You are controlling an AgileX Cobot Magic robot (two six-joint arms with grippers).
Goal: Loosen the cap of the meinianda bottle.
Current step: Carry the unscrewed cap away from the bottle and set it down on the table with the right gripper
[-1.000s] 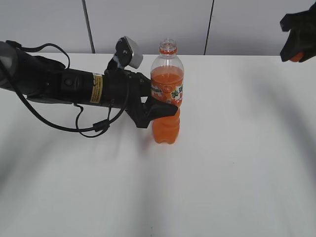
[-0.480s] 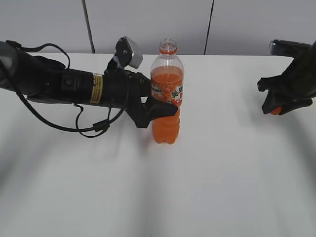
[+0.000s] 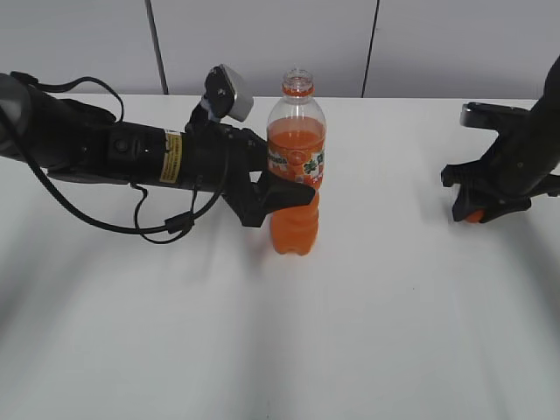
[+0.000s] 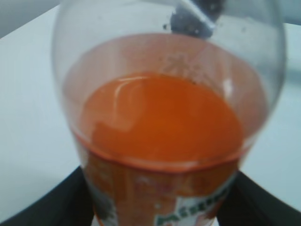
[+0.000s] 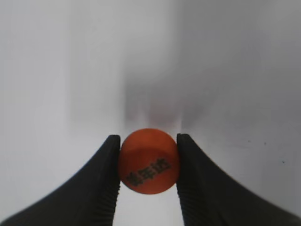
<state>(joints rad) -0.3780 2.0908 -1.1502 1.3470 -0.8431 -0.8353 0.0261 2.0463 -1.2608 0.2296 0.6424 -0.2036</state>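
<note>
The meinianda bottle (image 3: 296, 175) stands upright mid-table with orange drink, a label band and an open neck without its cap. My left gripper (image 3: 282, 194) is shut on the bottle's body just below the label; the bottle fills the left wrist view (image 4: 164, 122). My right gripper (image 3: 477, 213) is shut on the small orange cap (image 3: 473, 216) and holds it low at the table surface on the right. In the right wrist view the cap (image 5: 148, 160) sits between the two black fingers, its dark printed mark facing the camera.
The white table (image 3: 385, 315) stretches in front of and between the arms. A grey wall with dark seams (image 3: 371, 48) runs behind the table. Black cables (image 3: 157, 229) hang from the left arm.
My right gripper has come down from the upper right corner with the cap and moved left, to the table surface. The left gripper and bottle have not moved.
</note>
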